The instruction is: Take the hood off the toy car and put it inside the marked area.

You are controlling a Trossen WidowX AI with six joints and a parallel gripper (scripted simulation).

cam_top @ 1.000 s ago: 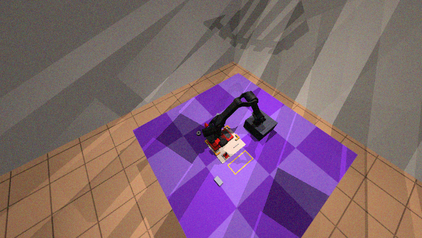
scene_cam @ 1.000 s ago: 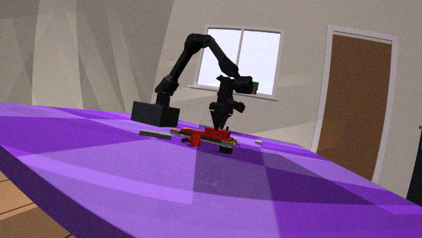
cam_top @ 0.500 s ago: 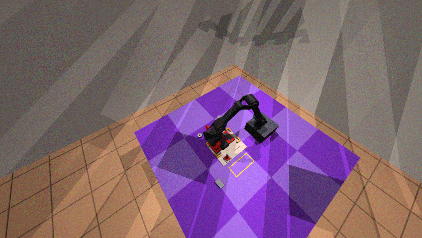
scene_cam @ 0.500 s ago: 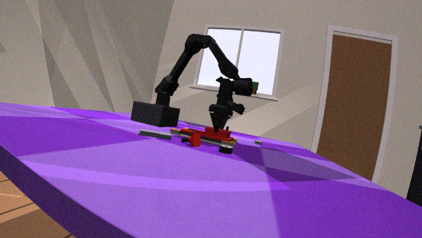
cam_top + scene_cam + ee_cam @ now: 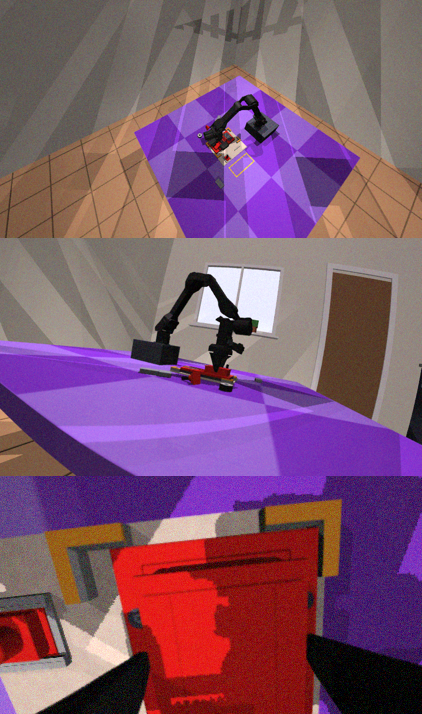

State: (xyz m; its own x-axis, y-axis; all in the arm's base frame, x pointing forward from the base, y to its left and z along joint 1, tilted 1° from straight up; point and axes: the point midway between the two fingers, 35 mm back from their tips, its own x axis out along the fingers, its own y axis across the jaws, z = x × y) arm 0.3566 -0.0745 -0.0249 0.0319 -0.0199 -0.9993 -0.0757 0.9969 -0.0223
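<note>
The toy car's red hood lies in its place between orange corner brackets on a pale board. The red cabin is beside it. My gripper points down at the hood, open wide, with one finger at each long side of it. Both fingertips look very close to the hood's edges; whether they touch cannot be told. The marked area is a yellow outline on the table beside the board, with nothing inside it.
A red part sits in a small grey-framed holder on the board. On the table are a wheel, a red part, a grey block and a long grey piece.
</note>
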